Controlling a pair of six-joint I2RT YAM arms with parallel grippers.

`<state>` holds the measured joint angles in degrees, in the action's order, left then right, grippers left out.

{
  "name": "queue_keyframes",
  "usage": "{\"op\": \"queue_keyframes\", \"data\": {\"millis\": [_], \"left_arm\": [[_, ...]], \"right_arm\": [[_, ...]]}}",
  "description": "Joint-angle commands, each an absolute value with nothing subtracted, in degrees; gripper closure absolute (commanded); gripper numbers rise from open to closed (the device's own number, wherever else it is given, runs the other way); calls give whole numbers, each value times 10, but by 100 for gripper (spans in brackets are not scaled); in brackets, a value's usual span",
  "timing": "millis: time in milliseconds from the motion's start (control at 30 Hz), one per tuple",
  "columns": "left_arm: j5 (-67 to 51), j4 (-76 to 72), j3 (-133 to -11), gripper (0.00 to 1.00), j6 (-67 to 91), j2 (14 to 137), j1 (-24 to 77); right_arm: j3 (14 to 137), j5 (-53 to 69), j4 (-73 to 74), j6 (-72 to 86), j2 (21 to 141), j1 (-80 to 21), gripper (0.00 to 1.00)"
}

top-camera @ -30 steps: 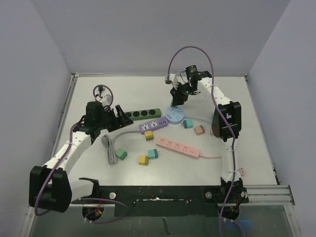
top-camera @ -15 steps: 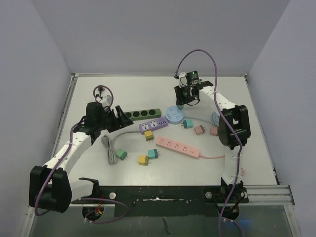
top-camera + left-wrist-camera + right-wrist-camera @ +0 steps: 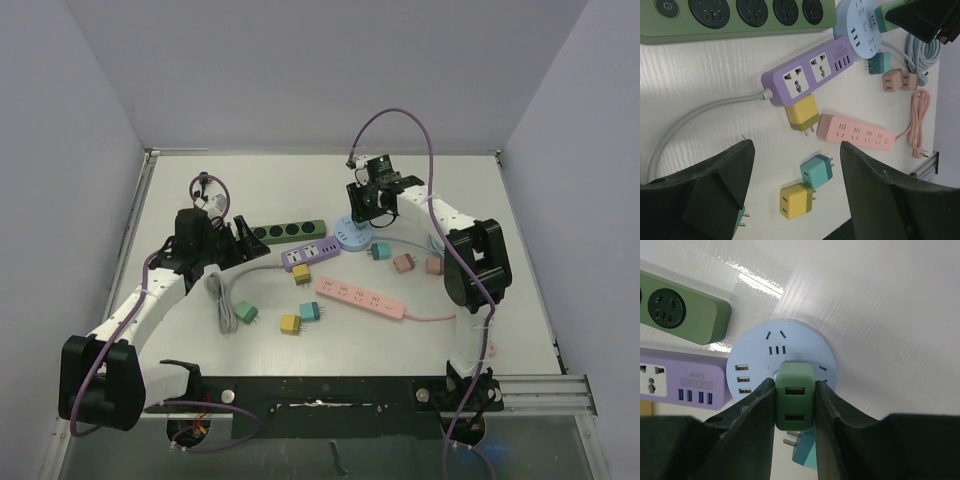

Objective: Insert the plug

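Gripping a green boxy plug adapter w/ 2 USB ports on its face, the R gripper has both fingers clamped on the adapter's sides; adapter sits right over the round pale-blue socket hub, approx at its middle; can't tell if the pins are seated. L gripper hovers above the white table nr the strips, jaws wide apart, nothing btw them.

Socket units, 4 total: the 1 round hub; 1 long dark-green power strip w/ 4 round sockets; 1 short purple power strip w/ 2 sockets + USB ports, thick grey cable curling off it; 1 slim pink power strip w/ thin pink cord.

Loose adapters on the table, 7 total; 2 yellow, 2 teal, 2 pinkish, 1 green. First yellow adapter touches the purple strip's near side; second yellow adapter lies nearer the arm bases, w/ first teal adapter just beside it; second teal adapter lies just beside the hub; tan-pink adapter and pale-pink adapter sit side by side to its right; small green adapter lies by the grey cable.
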<state>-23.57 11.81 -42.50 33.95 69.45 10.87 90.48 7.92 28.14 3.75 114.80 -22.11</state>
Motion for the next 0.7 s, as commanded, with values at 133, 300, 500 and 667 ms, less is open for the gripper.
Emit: {"op": "queue_keyframes", "data": {"millis": [133, 300, 500, 667], "left_arm": [[-240, 83, -429, 32, 339, 686, 106], [-242, 79, -426, 32, 341, 691, 106], [-242, 77, -425, 32, 342, 693, 106], [-243, 76, -423, 32, 343, 694, 107]], "right_arm": [[874, 13, 253, 68, 1099, -209, 100], [875, 49, 248, 57, 1118, -209, 100], [852, 98, 228, 51, 1115, -212, 100], [837, 97, 217, 54, 1115, -212, 100]]}}
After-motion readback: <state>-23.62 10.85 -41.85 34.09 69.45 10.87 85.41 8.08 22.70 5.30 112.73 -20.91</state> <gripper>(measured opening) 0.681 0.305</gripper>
